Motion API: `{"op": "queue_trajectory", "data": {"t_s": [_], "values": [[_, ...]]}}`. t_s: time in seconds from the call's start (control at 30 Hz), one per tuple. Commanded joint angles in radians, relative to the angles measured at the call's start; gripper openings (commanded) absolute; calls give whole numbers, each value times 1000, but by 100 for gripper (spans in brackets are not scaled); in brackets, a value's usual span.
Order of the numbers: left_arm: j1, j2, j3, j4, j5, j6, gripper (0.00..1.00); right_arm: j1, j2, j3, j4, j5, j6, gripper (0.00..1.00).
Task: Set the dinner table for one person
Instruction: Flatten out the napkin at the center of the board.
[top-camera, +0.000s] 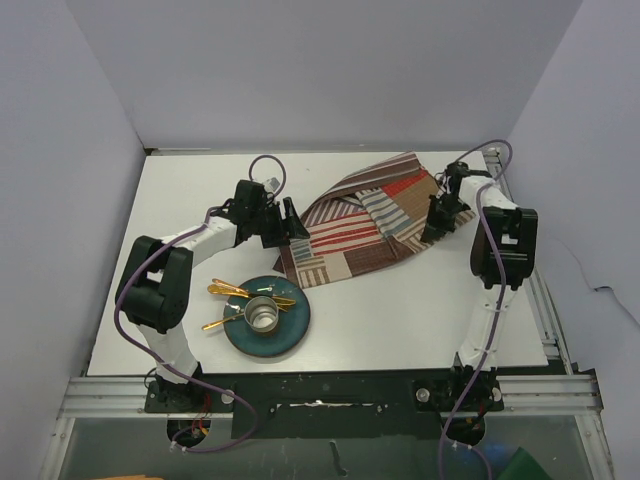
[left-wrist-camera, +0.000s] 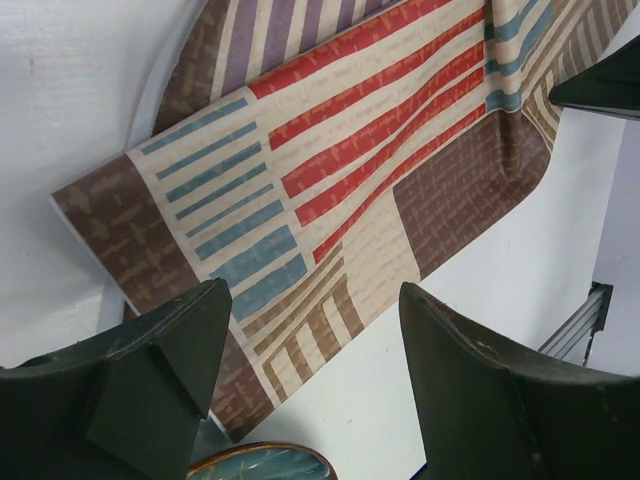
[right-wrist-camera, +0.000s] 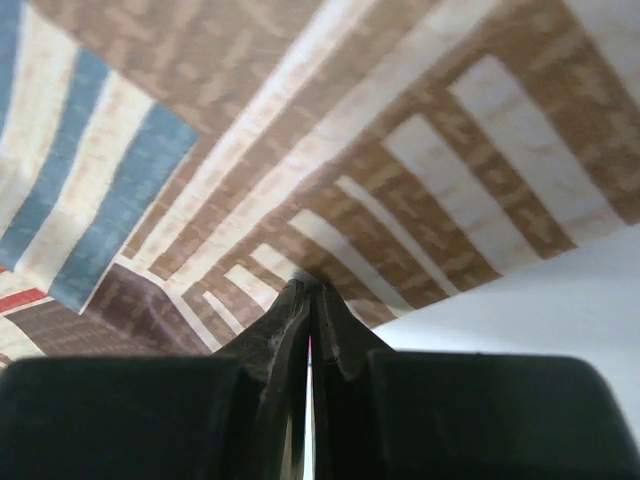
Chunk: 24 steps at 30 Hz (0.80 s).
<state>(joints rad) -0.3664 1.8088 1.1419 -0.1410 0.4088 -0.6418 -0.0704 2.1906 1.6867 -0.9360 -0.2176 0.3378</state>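
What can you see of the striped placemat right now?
The placemat is a patchwork cloth of red, blue, brown and cream striped panels. It lies aslant on the far half of the dinner table, from the centre toward the right. It is not flat: its far-right part is rumpled and folded over. The right hand is shut on its right edge. The left hand hangs open above its near-left corner, not gripping it.
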Motion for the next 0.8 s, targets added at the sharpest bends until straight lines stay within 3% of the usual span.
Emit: {"op": "queue_trajectory", "data": {"t_s": [0.0,0.23,0.77], "values": [[1,-11,27,15,-8,22,68,106,-143,-77,213,-49,-43,0],[-2,-10,12,16,-24,25,68,245,-323,-101,219,-139,-58,0],[-9,19,1,-23,-106,60,68,402,-217,-249,353,-285,-5,0]]}}
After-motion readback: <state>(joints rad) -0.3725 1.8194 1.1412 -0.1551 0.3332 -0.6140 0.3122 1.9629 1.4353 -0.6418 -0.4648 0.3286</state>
